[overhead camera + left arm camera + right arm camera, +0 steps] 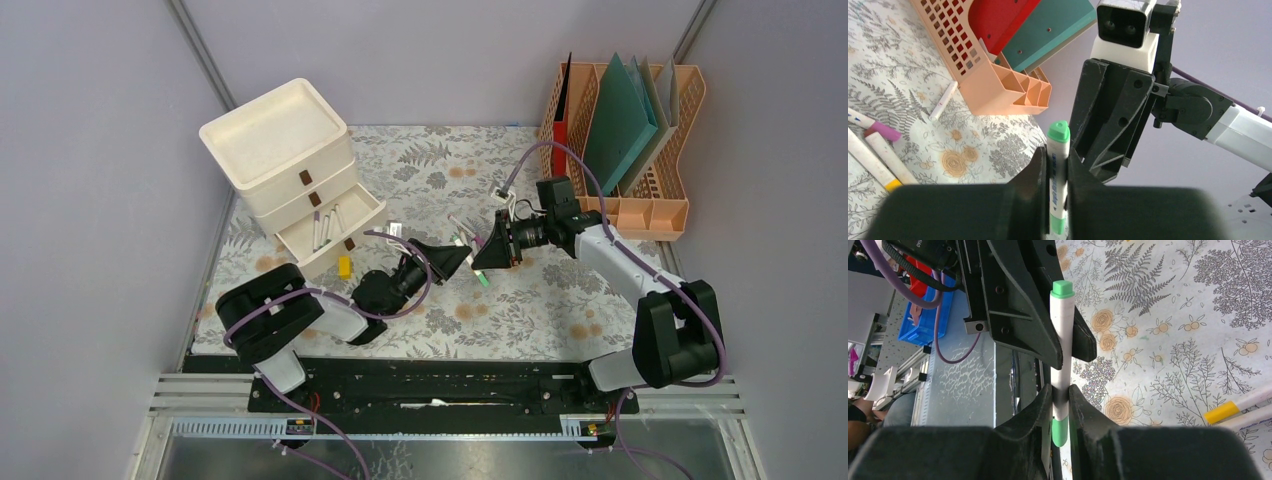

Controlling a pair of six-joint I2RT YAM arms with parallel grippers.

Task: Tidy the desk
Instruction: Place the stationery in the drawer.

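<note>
A white marker with green caps [480,272] is held above the middle of the desk [570,300], a grey cloth with fern and flower print. My left gripper [464,259] and my right gripper [490,256] meet tip to tip, and both are shut on this marker. In the left wrist view the marker [1058,165] stands clamped between my left fingers [1034,172], with the right gripper close behind it. In the right wrist view the marker [1062,350] runs from my right gripper [1061,392] up through the left one.
A cream drawer unit [285,160] stands back left, its bottom drawer [328,232] open with pens inside. A small yellow object [344,265] lies in front of it. An orange file rack [625,150] with folders stands back right. Loose markers [883,157] lie on the cloth.
</note>
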